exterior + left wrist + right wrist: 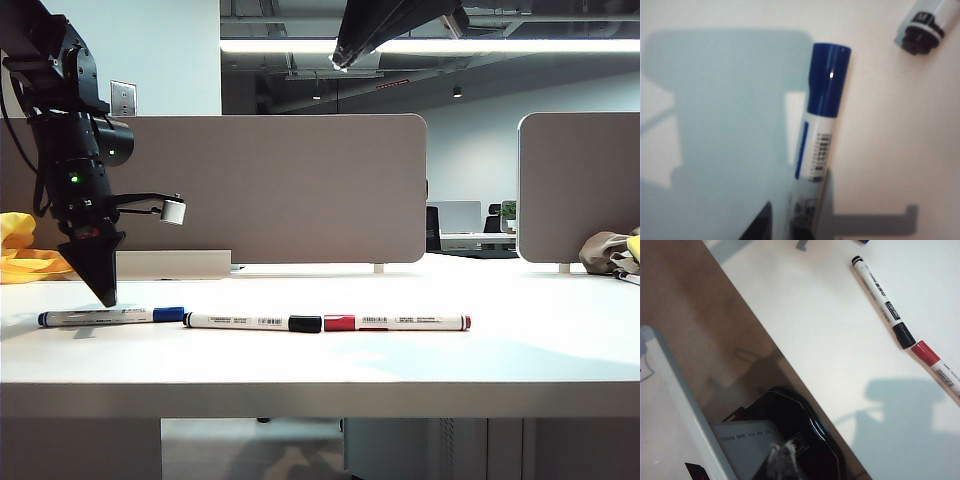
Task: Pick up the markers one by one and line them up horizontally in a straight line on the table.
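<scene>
- Three markers lie end to end along the table (520,360), long axes running across the exterior view; we judge the row nearly done.
- Left gripper (106,296) hovers tip-down just above the blue marker (110,317) at the row's left end, jaws narrow over its barrel; its cap points toward the black marker (255,322).
- Red marker (397,322) sits cap to cap with the black.
- Right gripper (340,58) hangs high in front, well apart, fully closed and empty; we rate the right nearer.
</scene>
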You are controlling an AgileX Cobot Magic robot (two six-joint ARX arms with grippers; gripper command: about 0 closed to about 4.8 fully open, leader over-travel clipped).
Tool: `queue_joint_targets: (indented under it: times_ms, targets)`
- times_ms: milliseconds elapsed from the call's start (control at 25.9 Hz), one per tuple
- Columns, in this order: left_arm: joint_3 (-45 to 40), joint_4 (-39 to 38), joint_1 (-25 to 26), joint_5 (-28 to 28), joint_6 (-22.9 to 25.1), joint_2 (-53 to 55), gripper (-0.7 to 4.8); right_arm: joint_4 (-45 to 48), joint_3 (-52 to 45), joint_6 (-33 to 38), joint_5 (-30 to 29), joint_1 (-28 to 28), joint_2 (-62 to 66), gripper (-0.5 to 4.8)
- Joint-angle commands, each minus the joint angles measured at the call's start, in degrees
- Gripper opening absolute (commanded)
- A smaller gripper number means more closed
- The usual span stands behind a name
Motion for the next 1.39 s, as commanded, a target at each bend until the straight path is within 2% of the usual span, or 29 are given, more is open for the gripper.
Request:
queue_joint_targets:
  times_ms: [39,270,502,618,811,888,1004,1120,1390]
  targets:
    - [0.2,-0.1,0.1,0.5,-0.2,-0.4,0.52,0.2,0.0,-0.1,-0.3,0.1,-0.3,0.00]
    - [0.2,1.2,0.1,0.6,-0.2,-0.4,0.52,0.2,0.0,-0.1,-0.3,0.1,-0.3,0.00]
    - [0.2,8.2,0.2,0.1,-0.3,-0.4,0.53,0.2,0.0,0.2,-0.4,0.1,-0.3,0.00]
    - [0.2,8.0,0.4,-1.4,-2.5,-0.4,0.53,0.2,0.0,0.5,-0.5,0.1,-0.3,0.00]
    - [0.2,7.2,0.4,-1.3,-2.3,-0.4,0.40,0.2,0.0,0.5,-0.5,0.2,-0.3,0.00]
    - [0.2,7.3,0.4,0.3,-2.1,-0.3,0.33,0.2,0.0,0.5,-0.5,0.2,-0.3,0.00]
    - [0.2,8.1,0.4,6.8,-2.1,-0.3,0.35,0.2,0.0,0.5,-0.5,0.2,-0.3,0.00]
    - [0.2,10.8,0.2,10.1,-2.2,-0.3,0.35,0.2,0.0,0.5,-0.5,0.2,-0.3,0.00]
    - [0.2,11.5,0.2,11.0,-2.6,-0.4,0.34,0.2,0.0,0.5,-0.5,0.2,-0.3,0.00]
